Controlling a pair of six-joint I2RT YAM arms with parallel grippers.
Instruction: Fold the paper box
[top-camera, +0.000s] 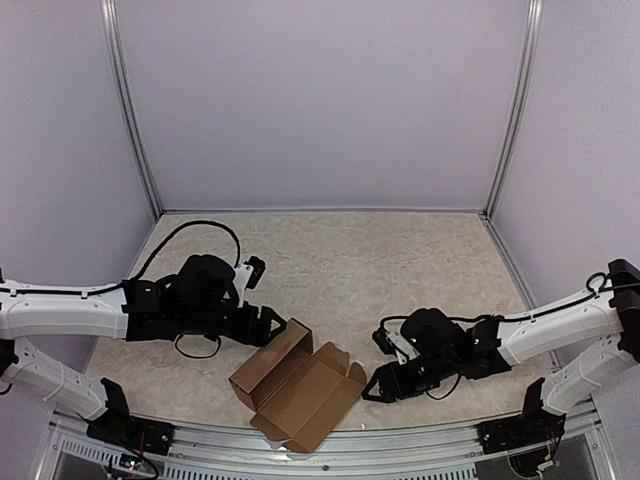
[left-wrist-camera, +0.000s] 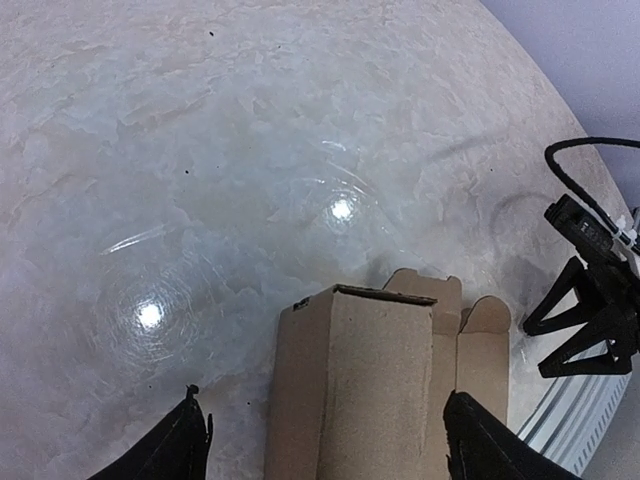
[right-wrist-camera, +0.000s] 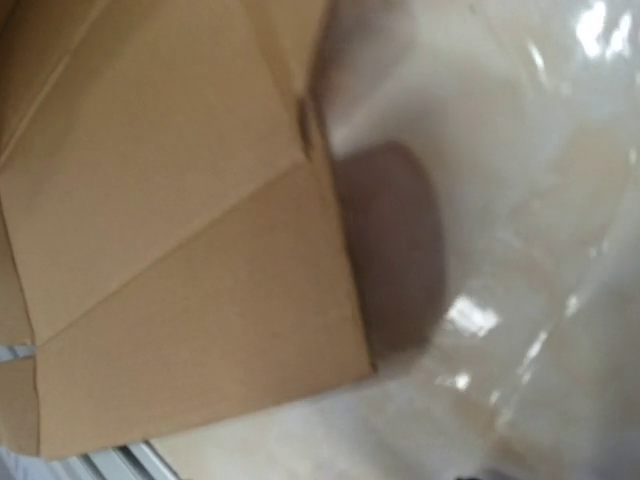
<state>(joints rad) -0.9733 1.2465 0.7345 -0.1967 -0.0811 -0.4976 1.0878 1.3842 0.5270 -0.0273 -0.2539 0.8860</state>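
The paper box (top-camera: 295, 385) is brown cardboard, partly folded, lying near the table's front edge with one long panel raised and its flaps open. In the left wrist view the box (left-wrist-camera: 370, 390) runs away from the camera, with its open end far. My left gripper (top-camera: 275, 328) is at the box's back-left end; it is open, with the box between its wide-spread fingers (left-wrist-camera: 185, 445). My right gripper (top-camera: 378, 385) is just right of the box's right flap, open and empty; it also shows in the left wrist view (left-wrist-camera: 585, 325). The right wrist view shows the cardboard (right-wrist-camera: 180, 250) close up; its own fingers are out of frame.
A black cable (top-camera: 200, 225) loops over the table behind the left arm. A metal rail (top-camera: 400, 440) runs along the front edge, right below the box. Grey enclosure walls stand at the back and sides.
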